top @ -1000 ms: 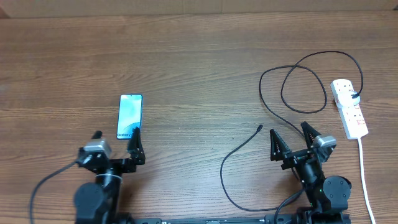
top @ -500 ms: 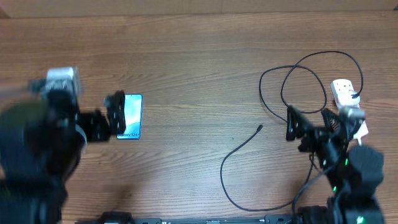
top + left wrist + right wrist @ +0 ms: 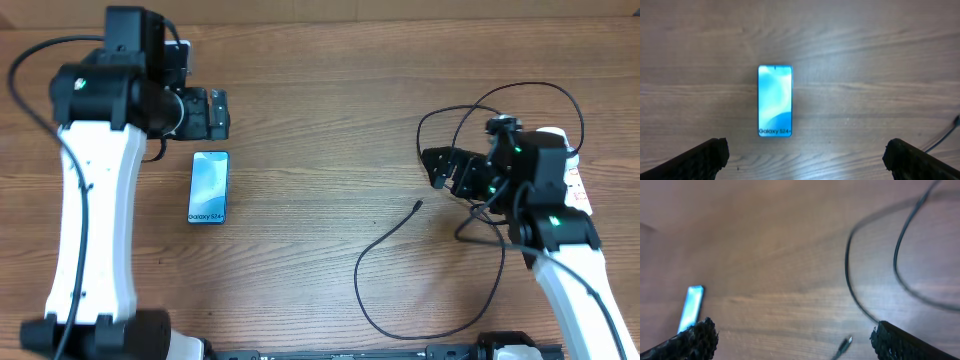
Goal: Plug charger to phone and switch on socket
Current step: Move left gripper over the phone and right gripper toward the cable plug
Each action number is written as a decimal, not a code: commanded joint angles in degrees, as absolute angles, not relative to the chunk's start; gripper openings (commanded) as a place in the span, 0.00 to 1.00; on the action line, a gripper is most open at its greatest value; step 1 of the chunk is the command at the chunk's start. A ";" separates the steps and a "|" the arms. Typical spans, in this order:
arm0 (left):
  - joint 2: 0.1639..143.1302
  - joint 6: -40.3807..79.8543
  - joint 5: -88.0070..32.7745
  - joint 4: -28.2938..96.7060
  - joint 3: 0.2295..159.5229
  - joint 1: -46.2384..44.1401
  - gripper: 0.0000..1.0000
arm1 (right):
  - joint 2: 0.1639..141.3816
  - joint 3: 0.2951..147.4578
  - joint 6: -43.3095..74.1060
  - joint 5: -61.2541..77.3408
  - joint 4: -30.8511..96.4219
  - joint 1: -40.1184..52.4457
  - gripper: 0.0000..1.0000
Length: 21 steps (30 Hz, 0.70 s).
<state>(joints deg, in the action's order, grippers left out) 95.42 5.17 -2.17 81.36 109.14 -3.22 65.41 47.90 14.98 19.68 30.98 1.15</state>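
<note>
The phone (image 3: 208, 187) lies flat on the wooden table, screen lit, with "Galaxy S24" at its near end. My left gripper (image 3: 220, 113) hovers just beyond its far end, open and empty; in the left wrist view the phone (image 3: 775, 101) shows ahead of the wide-apart fingers (image 3: 707, 156). The charger cable (image 3: 385, 245) curls across the right half, its plug tip (image 3: 416, 207) lying free. My right gripper (image 3: 437, 168) hangs open above the cable loops, a little beyond the tip (image 3: 844, 346). The socket (image 3: 580, 190) lies at the far right, mostly hidden by the right arm.
The white power-strip cord (image 3: 612, 330) runs along the table's right side toward the front. Bare wood lies between the phone and the plug tip. In the right wrist view the phone (image 3: 691, 307) appears as a blue sliver at lower left.
Both arms have lifted from their folded pose at the front edge and swung out over the table, the left past the phone, the right over the cable loops. Phone and cable have not moved.
</note>
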 commanded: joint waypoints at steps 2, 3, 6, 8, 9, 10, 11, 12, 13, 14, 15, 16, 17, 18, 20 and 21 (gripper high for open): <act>101.89 2.50 -2.57 82.76 110.34 -3.01 1.00 | 72.62 48.75 15.07 25.87 31.90 0.89 1.00; 103.55 2.50 -2.55 83.24 110.34 -3.01 1.00 | 74.35 48.75 15.05 28.12 32.21 0.89 1.00; 109.03 1.56 -2.57 85.32 110.34 -3.01 1.00 | 78.76 48.75 15.05 34.04 33.63 0.89 1.00; 112.49 1.21 -2.48 86.96 110.34 -3.01 1.00 | 81.01 48.75 15.07 36.36 33.56 0.91 1.00; 114.10 1.21 -2.37 87.70 110.34 -3.01 1.00 | 82.19 48.75 15.07 37.41 33.56 0.91 1.00; 116.22 1.21 -2.22 88.49 110.34 -3.01 1.00 | 83.24 48.73 15.07 37.95 33.63 0.91 1.00; 118.04 1.21 -1.61 89.12 110.32 -3.01 1.00 | 84.18 48.73 15.05 38.20 33.93 0.95 1.00; 119.46 1.23 -0.73 89.54 110.32 -3.01 1.00 | 84.86 48.73 15.05 38.28 34.28 1.02 1.00; 120.92 1.26 0.54 90.02 110.32 -3.01 1.00 | 85.49 48.73 15.05 38.28 34.87 1.06 1.00; 123.72 1.30 2.59 90.21 110.10 -3.01 1.00 | 86.32 48.73 15.03 38.26 35.99 1.06 1.00; 124.77 1.32 3.03 89.97 109.89 -3.01 1.00 | 86.52 48.73 15.00 38.26 36.47 1.06 1.00; 125.71 1.41 3.05 89.71 109.62 -2.98 0.99 | 86.61 48.71 15.00 38.26 36.71 1.06 1.00; 126.45 1.54 3.05 89.32 109.25 -2.98 0.99 | 86.61 48.71 15.00 38.26 36.80 1.06 1.00; 126.93 1.69 3.14 88.86 108.77 -2.96 1.00 | 86.61 48.71 15.00 38.26 36.77 1.06 1.00; 127.20 1.69 3.25 86.80 107.24 -2.92 1.00 | 86.61 48.71 15.03 38.26 36.77 1.06 1.00; 127.20 1.69 3.49 85.49 106.45 -2.90 1.00 | 86.61 48.71 15.03 38.26 36.77 1.06 1.00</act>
